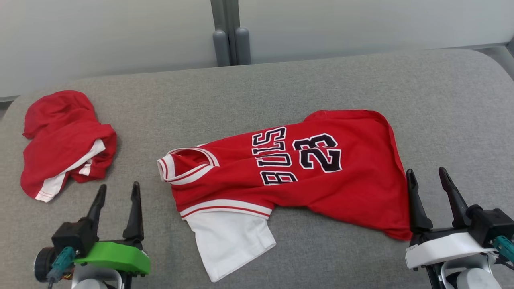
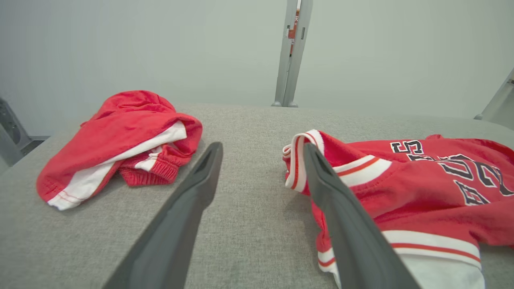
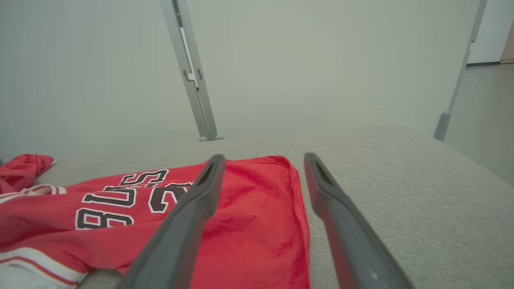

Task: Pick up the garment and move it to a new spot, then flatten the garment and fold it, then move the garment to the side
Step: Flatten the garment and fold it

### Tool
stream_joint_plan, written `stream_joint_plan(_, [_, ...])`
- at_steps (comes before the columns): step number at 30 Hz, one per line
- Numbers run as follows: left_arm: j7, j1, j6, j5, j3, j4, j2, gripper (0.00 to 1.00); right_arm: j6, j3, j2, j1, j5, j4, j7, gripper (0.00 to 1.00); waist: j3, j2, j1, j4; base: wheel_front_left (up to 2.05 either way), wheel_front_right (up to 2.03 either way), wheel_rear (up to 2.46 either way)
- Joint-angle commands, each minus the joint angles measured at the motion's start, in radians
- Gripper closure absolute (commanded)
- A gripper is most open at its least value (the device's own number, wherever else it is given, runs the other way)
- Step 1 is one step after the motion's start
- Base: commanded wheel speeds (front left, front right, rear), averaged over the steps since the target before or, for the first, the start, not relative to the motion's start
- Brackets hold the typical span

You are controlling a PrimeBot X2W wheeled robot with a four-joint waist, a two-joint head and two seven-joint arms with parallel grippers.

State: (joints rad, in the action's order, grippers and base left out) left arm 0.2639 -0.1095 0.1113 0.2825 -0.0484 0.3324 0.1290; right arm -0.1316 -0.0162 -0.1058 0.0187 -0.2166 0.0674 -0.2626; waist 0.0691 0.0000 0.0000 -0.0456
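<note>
**A:** Note one. The red jersey [image 1: 289, 176] lies near the middle of the grey padded worktop [image 1: 361, 76]. Its collar [image 1: 176, 166] is at 9 o'clock and its hem [image 1: 395, 160] at 3 o'clock, with a white sleeve [image 1: 231, 241] sticking out at 6 o'clock. It is not flat: a crease runs through the chest lettering and hides some of the letters.

**B:** Pincers?

**A:** Both are wide and both are empty. The left pincer [image 1: 119, 185] sits at 8 o'clock of the jersey, over bare worktop. It is between the collar and a heap of red shorts [image 1: 64, 140] further out at 9 o'clock. The right pincer [image 1: 426, 170] is at 4 o'clock, one finger over the hem corner and the other over bare worktop. It does not touch the cloth.

**B:** What could go wrong?

**A:** My judgement only:
- A pinch at the hem may catch only the top layer, so the jersey would open like a bag when lifted.
- If the two sides are pulled unevenly, the chest crease would probably be dragged along and not smoothed out.
- The sleeve could tuck under the body.
- The left pincer is near enough to the shorts to snag them if it swings wide.

**B:** Do the views differ?

**A:** Yes.
- The head view gives the whole outline and the full sleeve.
- The left wrist view shows the collar standing up off the surface just beside one finger of the left pincer [image 2: 262, 146]. It also shows the ribbed waistband of the shorts.
- The right wrist view shows the stitched hem lying flat and running up between the fingers of the right pincer [image 3: 264, 157].
</note>
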Motion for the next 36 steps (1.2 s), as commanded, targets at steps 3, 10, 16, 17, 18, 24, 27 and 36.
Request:
stream_joint_plan(3, [0.001, 0.053, -0.012, -0.042, 0.064, -0.102, -0.019, 0.0, 0.002, 0.004, -0.005, 0.021, 0.011, 0.0, -0.003, 0.0, -0.036, 0.0, 0.0, 0.038, 0.0, 0.0, 0.0])
stream_joint_plan(10, [0.001, 0.13, -0.002, -0.092, 0.129, -0.224, -0.048, 0.0, 0.002, 0.017, -0.011, 0.04, 0.019, 0.015, -0.003, 0.0, -0.069, 0.0, 0.0, 0.053, 0.0, 0.0, 0.0])
stream_joint_plan(16, [0.001, 0.177, 0.013, -0.133, 0.095, -0.239, -0.04, 0.0, 0.002, 0.023, -0.012, 0.06, 0.02, 0.022, -0.003, 0.0, -0.088, 0.0, 0.0, 0.049, 0.0, 0.0, 0.0])
stream_joint_plan(17, [0.001, 0.183, 0.015, -0.134, 0.093, -0.236, -0.038, 0.0, 0.002, 0.021, -0.01, 0.067, 0.021, 0.02, -0.003, 0.0, -0.09, 0.0, 0.0, 0.05, 0.0, 0.0, 0.0])
stream_joint_plan(18, [0.001, 0.186, 0.016, -0.133, 0.092, -0.234, -0.037, 0.0, 0.002, 0.019, -0.008, 0.071, 0.022, 0.018, -0.003, 0.0, -0.091, 0.0, 0.0, 0.05, 0.0, 0.0, 0.0])
stream_joint_plan(24, [0.001, 0.195, 0.019, -0.125, 0.094, -0.222, -0.039, 0.0, 0.002, 0.016, 0.005, 0.1, 0.03, 0.008, -0.003, 0.0, -0.097, 0.0, 0.0, 0.052, 0.0, 0.0, 0.0])
stream_joint_plan(27, [0.001, 0.191, 0.02, -0.126, 0.093, -0.214, -0.038, 0.0, 0.002, 0.021, 0.006, 0.097, 0.036, 0.01, -0.003, 0.0, -0.096, 0.0, 0.0, 0.052, 0.0, 0.0, 0.0])
stream_joint_plan(36, [0.001, 0.18, 0.02, -0.122, 0.091, -0.197, -0.033, 0.0, 0.002, 0.023, 0.005, 0.087, 0.044, 0.013, -0.003, 0.0, -0.097, 0.0, 0.0, 0.055, 0.0, 0.0, 0.0])
